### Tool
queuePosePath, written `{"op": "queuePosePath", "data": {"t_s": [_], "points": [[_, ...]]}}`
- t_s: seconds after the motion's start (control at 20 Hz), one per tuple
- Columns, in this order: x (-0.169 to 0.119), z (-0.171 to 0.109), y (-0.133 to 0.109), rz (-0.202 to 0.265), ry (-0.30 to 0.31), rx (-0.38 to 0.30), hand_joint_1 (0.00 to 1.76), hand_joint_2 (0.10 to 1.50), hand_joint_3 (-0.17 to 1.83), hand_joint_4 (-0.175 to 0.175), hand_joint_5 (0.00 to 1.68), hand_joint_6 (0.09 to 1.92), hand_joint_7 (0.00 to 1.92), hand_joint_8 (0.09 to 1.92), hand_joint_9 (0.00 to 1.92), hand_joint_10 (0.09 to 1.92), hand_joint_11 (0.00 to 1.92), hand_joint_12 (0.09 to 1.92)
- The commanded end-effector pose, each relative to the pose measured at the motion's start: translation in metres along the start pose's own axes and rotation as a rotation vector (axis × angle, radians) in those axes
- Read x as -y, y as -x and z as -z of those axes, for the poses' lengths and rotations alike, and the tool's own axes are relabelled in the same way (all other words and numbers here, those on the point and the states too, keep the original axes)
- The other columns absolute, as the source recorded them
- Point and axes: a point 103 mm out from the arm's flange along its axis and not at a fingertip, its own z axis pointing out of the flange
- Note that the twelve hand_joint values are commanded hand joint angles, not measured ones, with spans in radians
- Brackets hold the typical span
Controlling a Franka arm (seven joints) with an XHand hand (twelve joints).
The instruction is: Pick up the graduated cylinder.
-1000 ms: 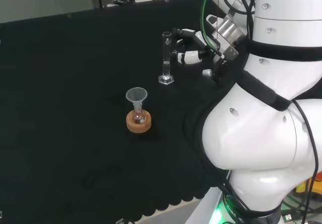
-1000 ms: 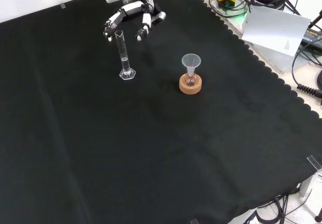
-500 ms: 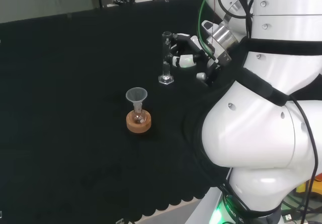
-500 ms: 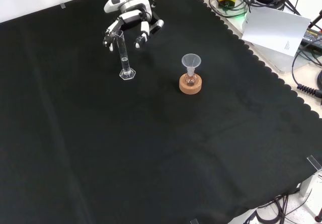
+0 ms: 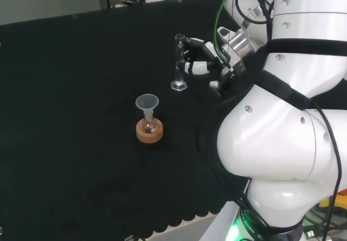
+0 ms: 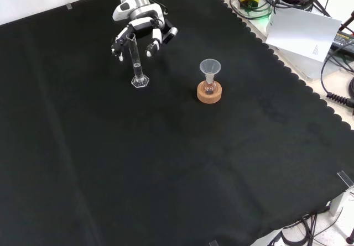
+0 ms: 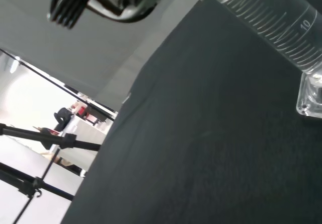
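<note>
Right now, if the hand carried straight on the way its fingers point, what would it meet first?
Most likely the clear glass graduated cylinder. The black and white hand has its fingers spread open just beside the cylinder's upper part; contact isn't clear, since depth is hard to judge.

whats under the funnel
The funnel sits in the neck of a small flask standing in a cork ring on the black cloth. The funnel's stem tip and the flask's bottom are hidden inside the ring.

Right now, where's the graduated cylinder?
The graduated cylinder stands upright on the black cloth, upper left in the front view, left of the funnel-topped flask, with the hand right behind its top.
</note>
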Motion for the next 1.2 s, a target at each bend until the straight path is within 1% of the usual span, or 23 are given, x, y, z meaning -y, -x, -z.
{"op": "queuePosePath", "data": {"t_s": [0.05,0.4,0.7,1.2], "points": [[-0.003,-0.005,0.003,0.021,0.024,-0.072,1.01,0.60,0.67,-0.034,0.47,0.09,0.45,0.65,0.68,0.56,0.46,1.29],[-0.006,-0.009,0.003,0.045,0.030,-0.096,1.05,0.59,0.68,-0.030,0.51,0.09,0.47,0.64,0.70,0.55,0.46,1.28],[-0.009,-0.015,0.005,0.053,0.022,-0.104,1.08,0.58,0.70,-0.021,0.60,0.09,0.50,0.64,0.72,0.54,0.47,1.27],[-0.011,-0.018,0.006,0.065,0.017,-0.113,1.12,0.58,0.72,-0.022,0.63,0.20,0.54,0.61,0.80,0.48,0.56,1.21]]}}
